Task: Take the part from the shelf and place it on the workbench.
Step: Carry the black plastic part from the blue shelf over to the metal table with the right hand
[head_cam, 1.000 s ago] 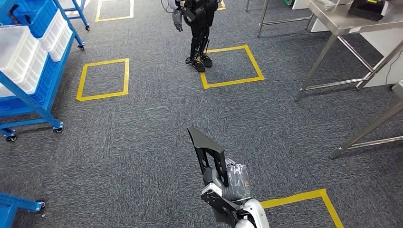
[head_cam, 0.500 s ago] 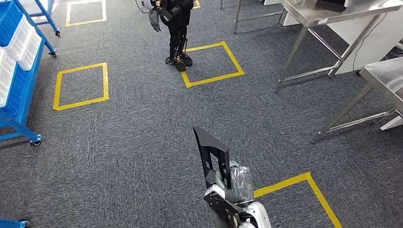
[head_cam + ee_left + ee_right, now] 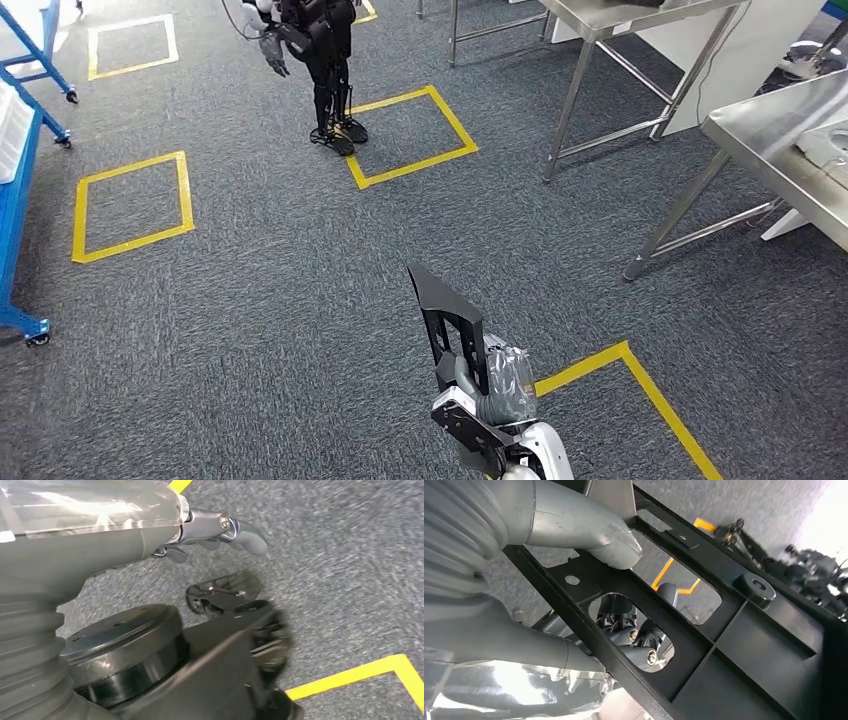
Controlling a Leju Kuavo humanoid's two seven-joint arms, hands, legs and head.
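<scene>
Carrying the part (image 3: 447, 325) toward the counter (image 3: 790, 150); right hand (image 3: 490, 390) grips the black frame low down, thumb (image 3: 594, 537) over one bar, fingers through a cut-out; part stands upright above the hand, not yet near the counter, which lies ahead and to the right; advice: keep the grip firm and the frame steady while walking; left hand (image 3: 220, 532) hangs beside the body, holding nothing, fingers loosely curled.
</scene>
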